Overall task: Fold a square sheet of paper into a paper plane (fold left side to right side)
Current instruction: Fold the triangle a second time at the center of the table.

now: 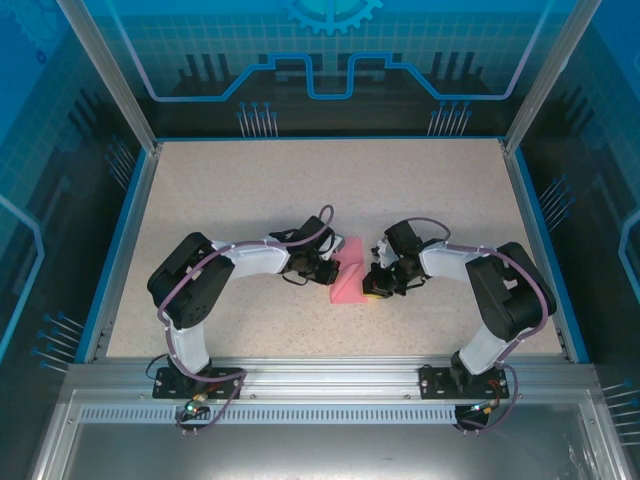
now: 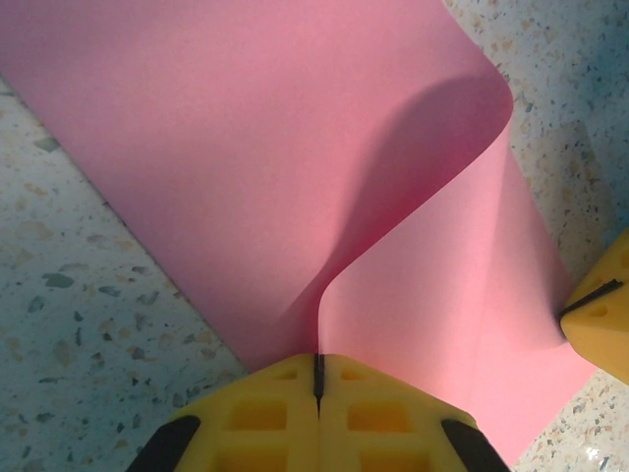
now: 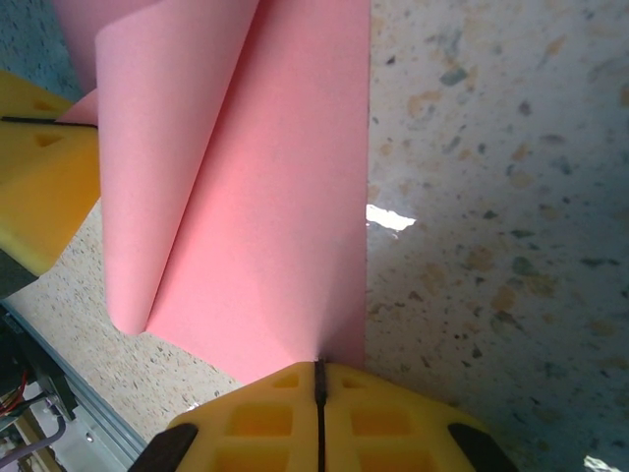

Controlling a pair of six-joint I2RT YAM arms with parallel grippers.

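The square sheet of paper (image 1: 350,275) is pink-red and lies mid-table between both arms, partly curled over itself. In the left wrist view the sheet (image 2: 246,167) rises in a curved flap, and my left gripper (image 2: 317,359) is shut on that flap's edge. My left gripper (image 1: 332,272) sits at the sheet's left side in the top view. My right gripper (image 3: 319,366) is shut on the near edge of the sheet (image 3: 265,226), close to its right corner. From above, the right gripper (image 1: 372,285) is at the sheet's right side. The rolled fold (image 3: 147,246) bulges at the left.
The speckled beige table (image 1: 250,190) stretches around the sheet. A blue rim (image 1: 118,250) and glass walls enclose it, and a metal rail (image 1: 330,375) runs along the near edge. The two arms' yellow fingers (image 2: 600,315) stand close together across the paper.
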